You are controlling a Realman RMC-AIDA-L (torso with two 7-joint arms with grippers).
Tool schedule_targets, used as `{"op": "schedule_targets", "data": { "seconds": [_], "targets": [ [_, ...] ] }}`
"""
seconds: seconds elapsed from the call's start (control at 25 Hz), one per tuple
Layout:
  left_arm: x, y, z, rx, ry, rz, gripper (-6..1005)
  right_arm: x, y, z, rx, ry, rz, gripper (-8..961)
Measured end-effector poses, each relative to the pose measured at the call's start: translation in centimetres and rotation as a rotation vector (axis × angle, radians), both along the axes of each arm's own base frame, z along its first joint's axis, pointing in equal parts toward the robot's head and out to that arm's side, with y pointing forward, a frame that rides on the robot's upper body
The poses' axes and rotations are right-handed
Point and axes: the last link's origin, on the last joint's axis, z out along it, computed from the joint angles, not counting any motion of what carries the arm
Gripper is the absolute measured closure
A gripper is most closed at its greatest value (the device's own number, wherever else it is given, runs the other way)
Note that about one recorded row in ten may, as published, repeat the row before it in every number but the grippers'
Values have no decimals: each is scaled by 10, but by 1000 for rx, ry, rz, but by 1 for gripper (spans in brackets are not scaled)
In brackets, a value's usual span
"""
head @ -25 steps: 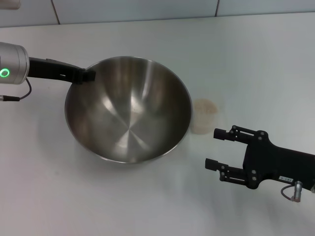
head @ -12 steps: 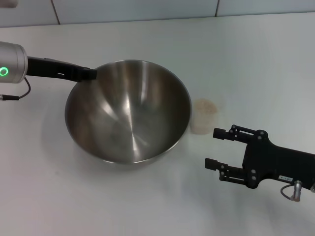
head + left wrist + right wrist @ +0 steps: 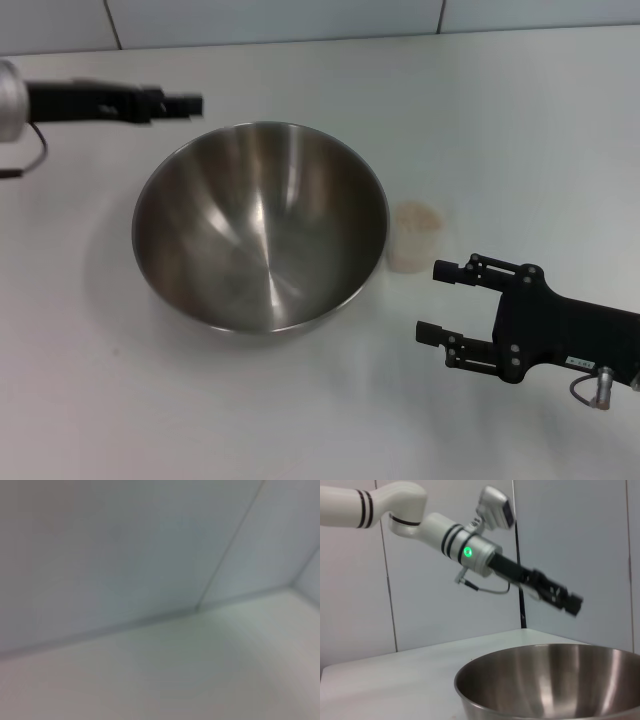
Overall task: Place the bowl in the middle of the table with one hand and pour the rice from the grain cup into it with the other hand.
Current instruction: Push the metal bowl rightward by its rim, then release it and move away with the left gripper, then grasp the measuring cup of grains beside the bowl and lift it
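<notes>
The large steel bowl (image 3: 260, 225) stands free and upright on the white table (image 3: 520, 120), near its middle; its rim fills the low part of the right wrist view (image 3: 550, 680). My left gripper (image 3: 190, 102) hovers above and behind the bowl's far left rim, open, clear of it and holding nothing; it also shows in the air in the right wrist view (image 3: 570, 604). The small grain cup (image 3: 413, 240) with rice (image 3: 416, 215) in it stands just right of the bowl. My right gripper (image 3: 428, 301) is open, low over the table just in front of the cup, with nothing in it.
A tiled wall (image 3: 300, 20) runs along the table's far edge. The left wrist view holds only wall (image 3: 125, 555) and tabletop (image 3: 200, 680). Bare table lies in front of the bowl and to the far right.
My left gripper has let go of the bowl's far left rim and lifted up and back. The bowl tipped from tilted to level and stays put. The right arm has not moved.
</notes>
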Motion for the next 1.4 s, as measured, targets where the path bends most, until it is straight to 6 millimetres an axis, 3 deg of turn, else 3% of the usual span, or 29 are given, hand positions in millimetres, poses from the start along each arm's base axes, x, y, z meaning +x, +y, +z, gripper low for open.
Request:
{"op": "schedule_targets", "data": {
  "seconds": [0.16,0.2,0.36,0.44,0.52,0.56,0.6,0.76,0.8,0.84,1.0,1.2,1.4],
  "targets": [
    [0,-10,24,90,-101,-91,320,0,0,0,1,0,-2,244],
    [-4,-22,43,157,-193,-166,301,1,-1,0,2,-1,-3,244],
    [-9,-36,58,203,-254,-235,223,1,0,1,5,0,-3,244],
    [-27,-67,71,247,-298,-360,204,1,1,2,11,-1,-4,244],
    [-27,-67,71,247,-298,-360,204,1,2,2,11,-1,-2,244],
    [-45,-93,71,254,-284,-443,204,1,2,2,11,-1,-2,244],
    [-54,-110,70,250,-276,-501,204,1,2,2,12,-1,-2,244],
    [-65,-134,67,251,-269,-590,204,1,2,3,14,-2,-4,243],
    [-86,-167,59,270,-271,-654,204,2,1,3,15,-2,-6,243],
    [-86,-167,59,270,-271,-654,204,2,1,3,15,-2,-6,243],
    [-114,-200,43,273,-237,-600,204,2,1,3,16,-1,-10,243],
    [-124,-217,23,272,-186,-602,204,4,0,4,21,1,-18,244],
    [-129,-221,5,208,-178,-573,204,5,-2,4,23,1,-24,243]
  ]
}}
